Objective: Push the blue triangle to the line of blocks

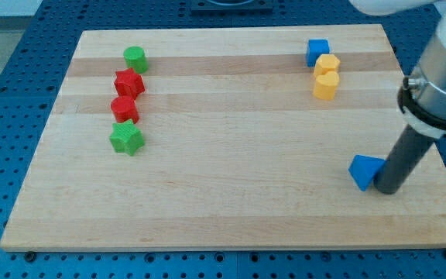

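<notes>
My tip (384, 191) is a single dark rod end with nothing on it that could spread or pinch, so there is no grasp to report. It stands on the desk (231, 201) near the view's bottom right, and the rod rises from it toward one o'clock into the grey arm housing (440, 85).

The blue triangle (365, 171) lies just at nine o'clock of my tip, touching it or all but touching; I cannot tell which. It rests flat on the wood near the desk's right edge. Its long axis is hard to read from this angle. One corner seems to point toward the view's bottom, at about six o'clock, and a flat side faces the top.

There are no containers on the desk, only loose blocks on bare wood.

Farther off, at about ten o'clock from the triangle and well apart from it, a line of four blocks runs up the left side of the desk. Nearest is a green star (126, 139), then a red block (124, 108) of rounded shape, then a red star (128, 82), then a green round block (135, 57) at the far end. Neighbours in this line touch or nearly touch.

At about eleven o'clock from my tip, near the desk's far edge, three more blocks sit close together: a yellow block (326, 85), another yellow block (327, 64) just behind it, and a blue cube (317, 51) farthest.
</notes>
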